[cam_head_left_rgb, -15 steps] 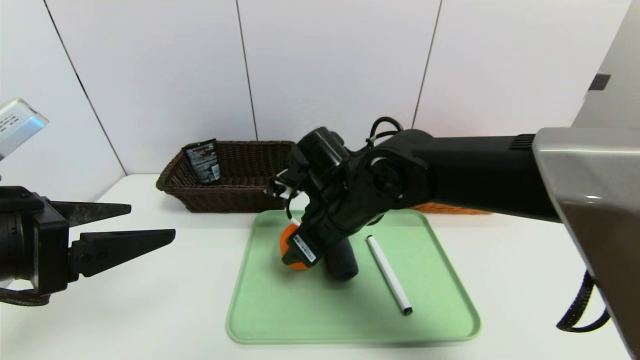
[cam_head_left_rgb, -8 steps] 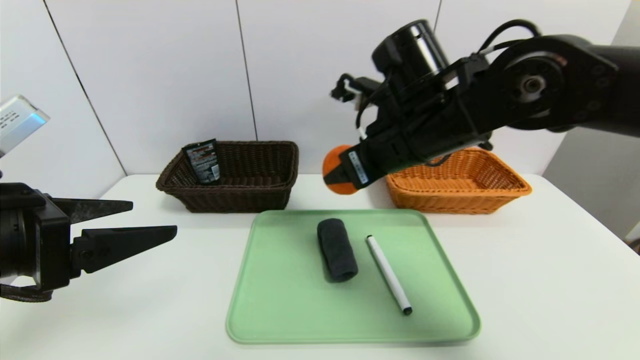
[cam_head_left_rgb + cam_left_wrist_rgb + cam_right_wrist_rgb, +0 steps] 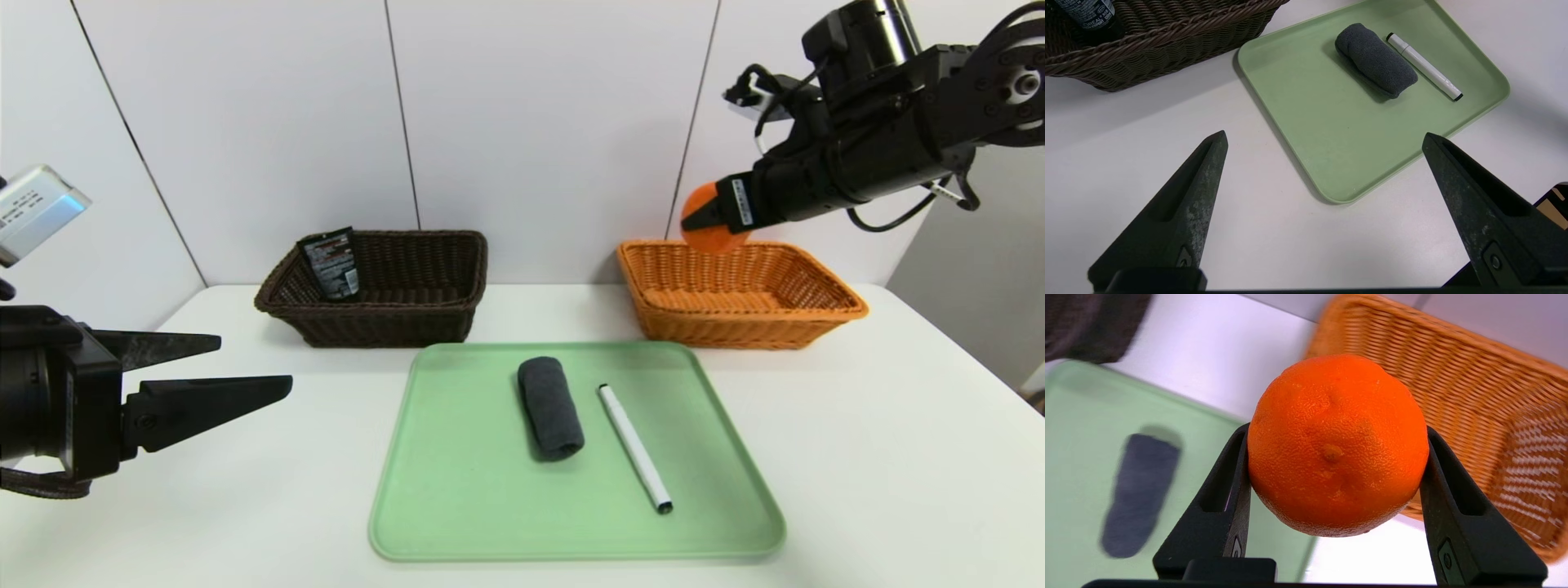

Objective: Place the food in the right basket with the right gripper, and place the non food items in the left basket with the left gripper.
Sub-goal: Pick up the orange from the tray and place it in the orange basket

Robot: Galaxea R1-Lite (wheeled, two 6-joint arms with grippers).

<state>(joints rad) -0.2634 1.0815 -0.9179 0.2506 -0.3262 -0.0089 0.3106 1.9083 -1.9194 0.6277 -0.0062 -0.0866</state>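
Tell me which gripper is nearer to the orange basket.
The right. The right gripper is up by the orange basket, above its left part, gripping the orange fruit. The left gripper is across the table, left of the tray.

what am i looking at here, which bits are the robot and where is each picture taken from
This is a robot with two black arms ending in two-fingered claws. The head picture looks forward and down; the other two come from its wrists.

The right gripper holds an orange between its fingers, up by the orange-tan basket. The left gripper is open and holds nothing, off to the left of the green tray.

On that tray lie a rolled dark grey cloth and a white pen. The dark brown basket has a black tube inside.
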